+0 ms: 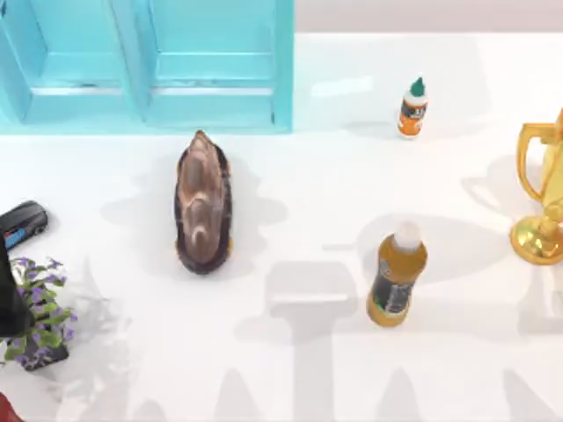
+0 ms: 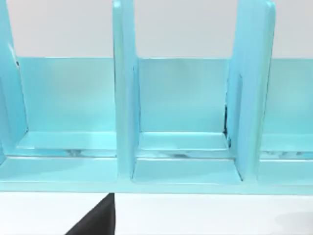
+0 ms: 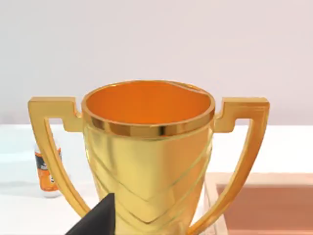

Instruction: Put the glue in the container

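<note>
— Where do the claws stand?

— A dark wedge of the left claw shows low in the left wrist view, a like wedge of the right claw in the right wrist view. I cannot tell whether either is apart or together. Neither holds anything that I can see.

— What lies nearest?

— On the white counter, the amber bottle stands upright, right of centre. At the left edge, a potted plant and a black gadget. A brown brush lies left of centre.

— And the glue?

— Farther back. The glue stands upright, cap up, on the right half, well beyond the amber bottle. In the right wrist view it peeks out behind a handle of the gold trophy.

— So which arm takes it?

— The right, I judge; it is nearer. But the trophy sits between that claw and the glue, so the reach should go around it.

— The goal?

— The blue container at the far left, well to the left of the glue's spot. Its open bays face the left claw. A tan tray also lies beside the trophy.
</note>
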Robot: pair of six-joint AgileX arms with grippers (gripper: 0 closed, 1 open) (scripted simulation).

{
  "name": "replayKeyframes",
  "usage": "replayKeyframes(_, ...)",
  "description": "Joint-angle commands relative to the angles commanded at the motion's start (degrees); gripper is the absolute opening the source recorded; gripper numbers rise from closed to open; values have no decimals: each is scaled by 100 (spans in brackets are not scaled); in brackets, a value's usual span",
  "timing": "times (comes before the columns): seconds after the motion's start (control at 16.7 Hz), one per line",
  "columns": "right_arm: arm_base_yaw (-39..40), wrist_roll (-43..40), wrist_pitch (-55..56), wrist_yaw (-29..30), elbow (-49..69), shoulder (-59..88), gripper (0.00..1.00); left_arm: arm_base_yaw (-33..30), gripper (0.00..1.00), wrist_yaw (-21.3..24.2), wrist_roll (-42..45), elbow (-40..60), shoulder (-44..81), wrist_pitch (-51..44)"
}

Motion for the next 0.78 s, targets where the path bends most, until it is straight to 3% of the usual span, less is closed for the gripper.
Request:
replayKeyframes(0.36, 136, 27, 324, 71, 344, 536, 100, 0, 100, 0, 0, 0, 0, 0)
replayKeyframes(0.78, 898, 232, 1780, 432, 1916, 3255, 100, 0, 100, 0, 0, 0, 0, 0)
